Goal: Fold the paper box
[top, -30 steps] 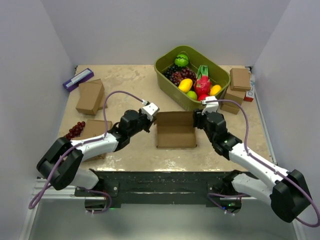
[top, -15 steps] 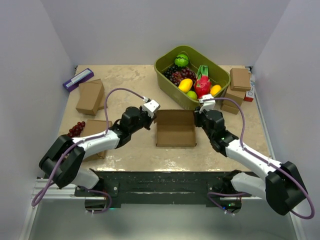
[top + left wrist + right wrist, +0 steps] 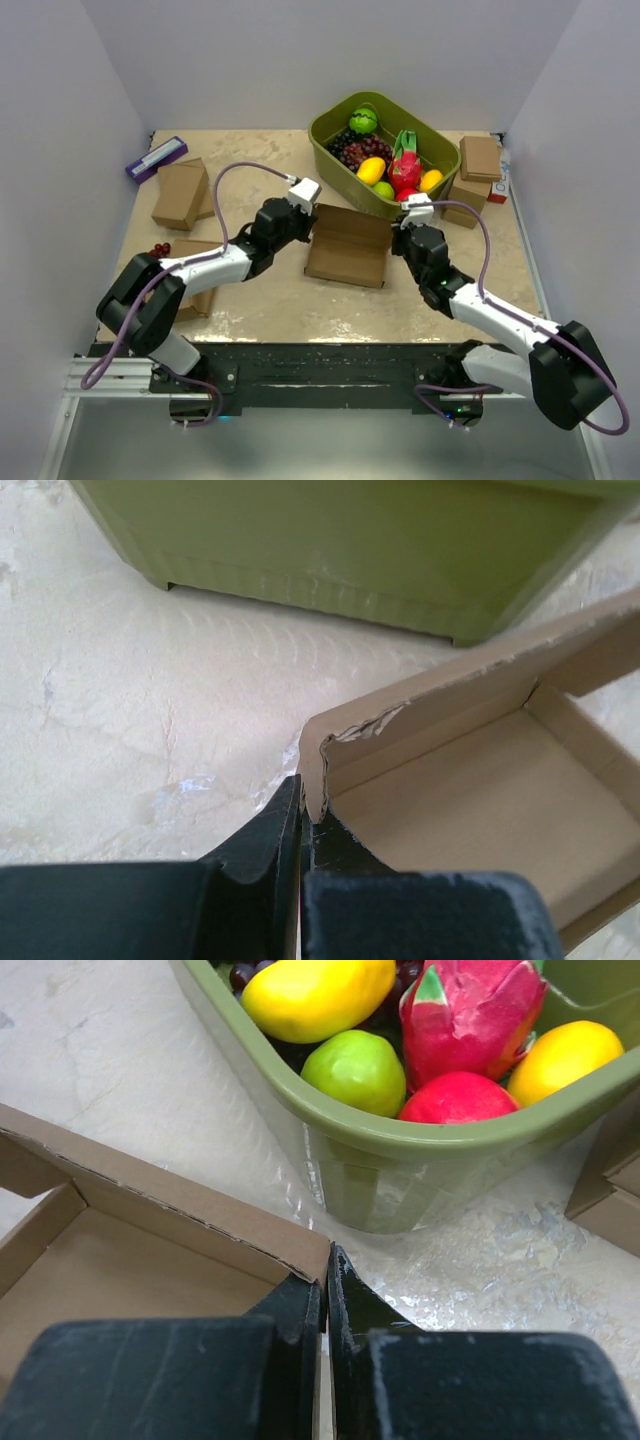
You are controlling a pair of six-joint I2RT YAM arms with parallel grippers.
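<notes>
The paper box point(image 3: 348, 250) is an open brown cardboard tray in mid-table, skewed, with its far edge close to the green tub point(image 3: 385, 150). My left gripper point(image 3: 303, 216) is shut on the box's far-left corner wall; the left wrist view shows the black fingertips point(image 3: 285, 825) pinching the torn cardboard edge of the box point(image 3: 450, 780). My right gripper point(image 3: 402, 236) is shut on the far-right corner wall. Seen from the right wrist, the right gripper point(image 3: 325, 1272) clamps the wall of the box point(image 3: 150, 1260) just in front of the tub point(image 3: 420, 1150).
The tub holds toy fruit point(image 3: 360, 1065). Smaller cardboard boxes sit at the left point(image 3: 180, 193), under my left arm point(image 3: 196, 262) and at the right point(image 3: 480, 158). A purple packet point(image 3: 155, 158) lies far left, dark grapes point(image 3: 160, 250) near the left wall.
My right gripper has closed onto the box's right wall. The box has turned askew and shifted toward the tub, and my left arm has reached farther forward with it.
</notes>
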